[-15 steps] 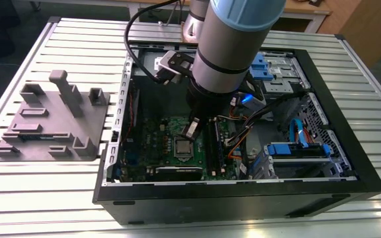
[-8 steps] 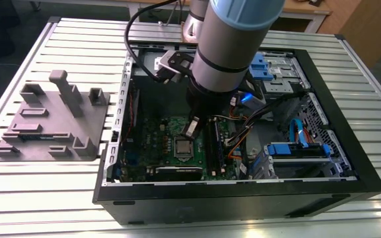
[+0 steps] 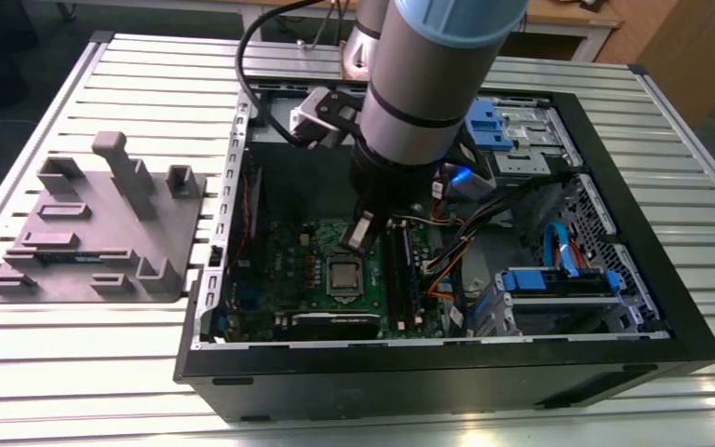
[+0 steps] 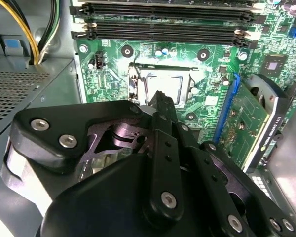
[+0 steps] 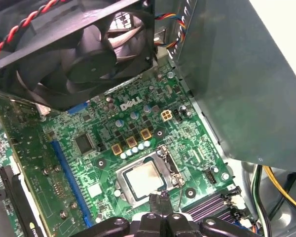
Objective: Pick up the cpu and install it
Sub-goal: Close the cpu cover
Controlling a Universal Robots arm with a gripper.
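Slatted grey metal table (image 3: 72, 372) carries an open black computer case (image 3: 457, 372); the square silver-topped cpu (image 5: 143, 178) lies in the green motherboard's (image 5: 187, 133) socket near the board's middle. Black gripper (image 5: 162, 207) hovers just above it, jaws nearly together and holding nothing. Pressing down off-centre risks bending socket pins.

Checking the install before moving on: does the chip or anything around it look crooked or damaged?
Nothing stands out. The cpu lies flat and square in its socket on the green board, and the gripper sits just above its edge.
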